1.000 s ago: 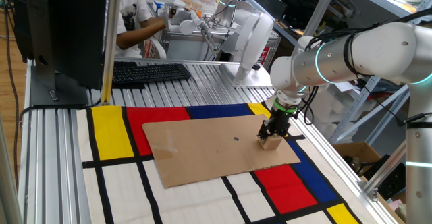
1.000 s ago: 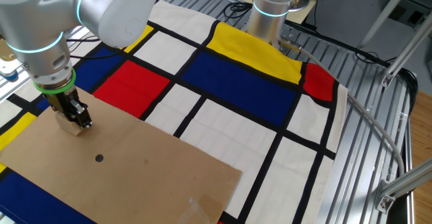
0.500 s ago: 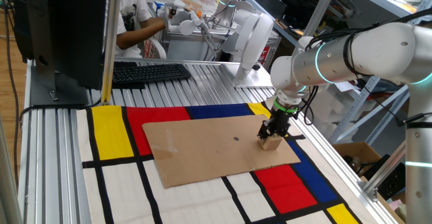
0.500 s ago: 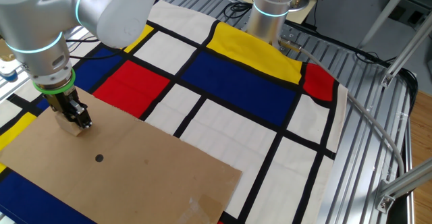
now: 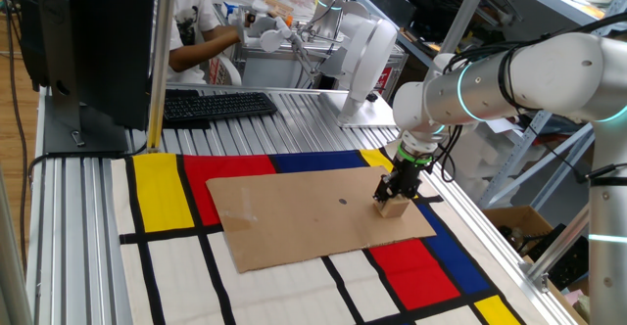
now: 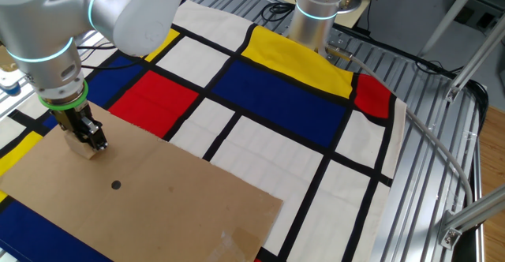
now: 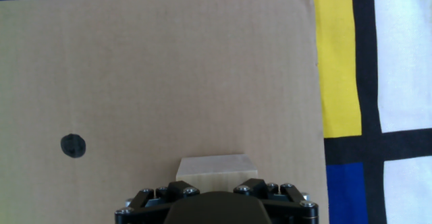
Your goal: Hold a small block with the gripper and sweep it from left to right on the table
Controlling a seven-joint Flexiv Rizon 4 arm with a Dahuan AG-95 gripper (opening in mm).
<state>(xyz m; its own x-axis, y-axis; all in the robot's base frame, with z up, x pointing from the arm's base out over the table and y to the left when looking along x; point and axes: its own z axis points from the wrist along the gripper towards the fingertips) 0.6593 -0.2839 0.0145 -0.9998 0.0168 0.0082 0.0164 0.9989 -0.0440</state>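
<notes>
Where the brown cardboard sheet (image 5: pixel 318 215) lies across the colored mat (image 5: pixel 162 188), the gripper (image 5: pixel 395 200) points straight down onto the sheet's corner nearest the arm. The two black fingers are closed on the small block (image 5: pixel 393 208), a plain tan wooden cube, one finger on each side of it. The block rests on the cardboard, just inside the sheet's edge on the arm's side.

From the other fixed view, the gripper (image 6: pixel 85 144) and the block (image 6: pixel 85 149) sit at the cardboard sheet's (image 6: pixel 158 207) far left corner. A green ring (image 6: pixel 65 98) circles the wrist directly above the fingers. A black dot (image 6: pixel 116 185) is marked on the cardboard, near the block but apart from it, further in toward the middle of the sheet.

In the hand view, the block (image 7: pixel 216 166) shows between the gripper's (image 7: pixel 216 187) finger bases, against the cardboard sheet (image 7: pixel 162 75). The black dot (image 7: pixel 73 146) lies on the sheet well to the left of the block. Past the sheet's right edge, the mat (image 7: pixel 337 62) shows yellow, blue and white fields with black bands.

Beyond the cardboard, further from the arm's working corner, a black keyboard (image 5: pixel 216 104) rests on the ribbed silver table (image 5: pixel 294 119).
</notes>
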